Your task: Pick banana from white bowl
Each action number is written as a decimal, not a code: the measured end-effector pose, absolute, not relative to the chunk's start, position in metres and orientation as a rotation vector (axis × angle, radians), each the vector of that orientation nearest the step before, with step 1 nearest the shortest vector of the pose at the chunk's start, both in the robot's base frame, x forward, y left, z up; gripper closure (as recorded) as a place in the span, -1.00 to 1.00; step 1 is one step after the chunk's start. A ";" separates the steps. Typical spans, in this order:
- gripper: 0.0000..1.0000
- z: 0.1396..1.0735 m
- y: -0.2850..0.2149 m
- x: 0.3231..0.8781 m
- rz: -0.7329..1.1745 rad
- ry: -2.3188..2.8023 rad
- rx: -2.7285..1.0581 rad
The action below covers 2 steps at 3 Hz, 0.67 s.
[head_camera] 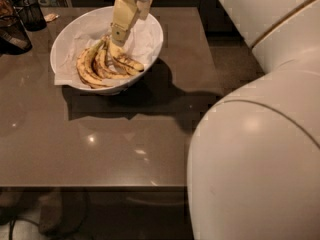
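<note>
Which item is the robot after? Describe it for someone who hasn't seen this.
On the brown table, far left, sits a white bowl lined with paper. Inside, under the gripper, lies the banana cluster: yellow, dark-streaked, unlike the dark cups nearby.

brown table [100,149]: white bowl [151,31] back left, dark mesh cups [30,13] far left; gripper [116,42] down in bowl

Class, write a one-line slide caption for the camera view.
End effector reaches into the white bowl, at the stem of the banana bunch, on a brown table.
</note>
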<state>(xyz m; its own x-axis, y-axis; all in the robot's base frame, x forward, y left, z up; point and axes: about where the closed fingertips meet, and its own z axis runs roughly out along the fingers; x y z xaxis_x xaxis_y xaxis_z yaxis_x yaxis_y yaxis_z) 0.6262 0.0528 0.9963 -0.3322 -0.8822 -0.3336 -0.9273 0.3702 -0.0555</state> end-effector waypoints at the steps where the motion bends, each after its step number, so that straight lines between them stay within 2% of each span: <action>1: -0.34 0.990 0.054 0.632 0.191 2.354 -1.584; 2: -0.30 0.985 0.058 0.634 0.171 2.365 -1.595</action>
<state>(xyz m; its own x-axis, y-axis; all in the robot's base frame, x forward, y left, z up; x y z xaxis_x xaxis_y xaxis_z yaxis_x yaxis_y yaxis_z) 0.6344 0.0581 0.9851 -0.3492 -0.8885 -0.2976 -0.9222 0.3822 -0.0592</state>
